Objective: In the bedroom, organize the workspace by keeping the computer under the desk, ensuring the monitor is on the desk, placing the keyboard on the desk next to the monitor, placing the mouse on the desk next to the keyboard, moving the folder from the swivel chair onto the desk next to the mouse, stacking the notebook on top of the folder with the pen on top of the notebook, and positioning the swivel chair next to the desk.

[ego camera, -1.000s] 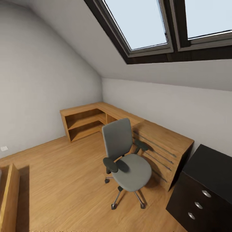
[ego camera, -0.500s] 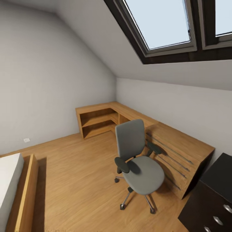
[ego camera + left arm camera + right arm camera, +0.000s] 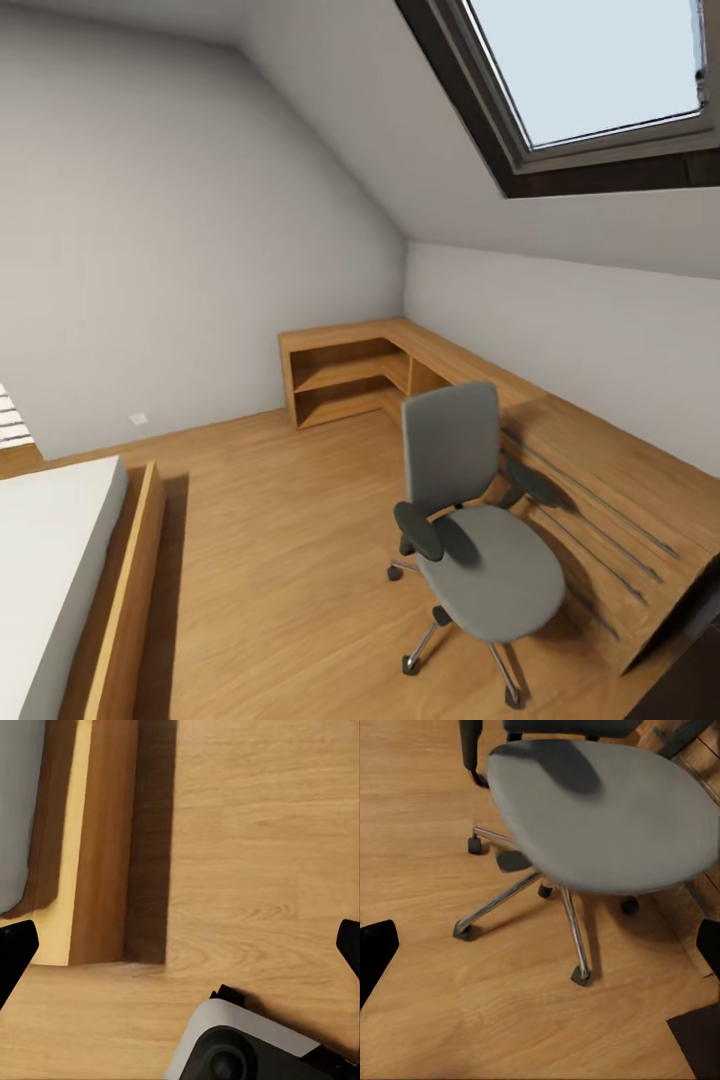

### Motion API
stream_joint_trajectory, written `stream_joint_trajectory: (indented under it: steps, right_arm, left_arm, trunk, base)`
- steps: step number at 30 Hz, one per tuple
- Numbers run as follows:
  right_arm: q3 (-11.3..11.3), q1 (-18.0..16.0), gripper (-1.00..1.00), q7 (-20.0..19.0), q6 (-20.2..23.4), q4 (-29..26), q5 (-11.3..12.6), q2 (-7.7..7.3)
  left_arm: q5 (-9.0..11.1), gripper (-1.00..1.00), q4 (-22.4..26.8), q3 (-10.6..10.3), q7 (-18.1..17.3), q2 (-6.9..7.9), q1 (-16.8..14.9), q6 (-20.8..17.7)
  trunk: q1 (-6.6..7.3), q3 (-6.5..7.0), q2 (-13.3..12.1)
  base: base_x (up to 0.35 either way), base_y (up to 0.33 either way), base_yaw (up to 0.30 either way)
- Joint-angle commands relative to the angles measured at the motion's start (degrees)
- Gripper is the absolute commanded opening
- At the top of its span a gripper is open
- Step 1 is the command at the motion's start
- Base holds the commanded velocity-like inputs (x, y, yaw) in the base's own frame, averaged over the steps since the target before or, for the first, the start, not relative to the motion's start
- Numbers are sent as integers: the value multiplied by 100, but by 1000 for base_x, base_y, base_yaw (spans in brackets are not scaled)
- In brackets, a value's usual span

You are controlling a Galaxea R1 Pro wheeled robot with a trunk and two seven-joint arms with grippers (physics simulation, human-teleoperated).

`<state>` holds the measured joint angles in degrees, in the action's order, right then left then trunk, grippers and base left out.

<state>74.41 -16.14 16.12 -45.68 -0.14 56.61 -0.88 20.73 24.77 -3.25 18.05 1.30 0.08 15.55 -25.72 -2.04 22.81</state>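
**Chair in reach, seat bare, both grippers spread and idle**

The swivel chair (image 3: 478, 530) stands on the wooden floor (image 3: 270, 540), its grey seat (image 3: 600, 810) lying directly ahead of the right gripper (image 3: 540, 945), whose dark fingertips (image 3: 375, 949) sit wide apart with nothing between them. The chrome star base (image 3: 562, 907) and its castors fall between those fingertips, so the arm hangs low, pointed down at the chair's foot rather than reaching for anything. No blue folder lies on the seat; it is plain grey all over.

Just beyond the chair runs a light wooden corner unit (image 3: 560, 440) with open shelves, not the black desk. It stands close against the chair's far side, which probably explains why the chair sits angled out into the room.

The left gripper (image 3: 180, 952) is likewise spread and empty, its fingertips (image 3: 15, 952) framing bare floor, with the wooden bed frame (image 3: 101, 840) beyond it and part of the robot's own base (image 3: 240, 1042) nearer in.

My reading: the robot is in transit, surveying, arms held slack for travel.
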Motion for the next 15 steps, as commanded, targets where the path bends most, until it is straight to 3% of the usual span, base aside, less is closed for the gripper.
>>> stream_joint_trajectory:
  steps: [1, 8, 15]
  right_arm:
    - [48, -3, 100, 49, -2, -2, -1, 0]
    - [40, -3, 100, 49, -2, -4, -1, -5]
    - [38, -3, 100, 48, -2, 0, -1, -8]
  left_arm:
    - [37, 100, 11, -35, 32, 4, 0, 10]
    - [37, 100, 11, -35, 32, 2, 0, 10]
    - [29, 100, 11, -35, 32, -7, 0, 27]
  trunk:
    - [-7, -12, 11]
    - [-7, -12, 11]
    - [-7, -12, 11]
  base:
    - [305, 0, 279]
    - [315, 0, 279]
    - [60, 0, 279]
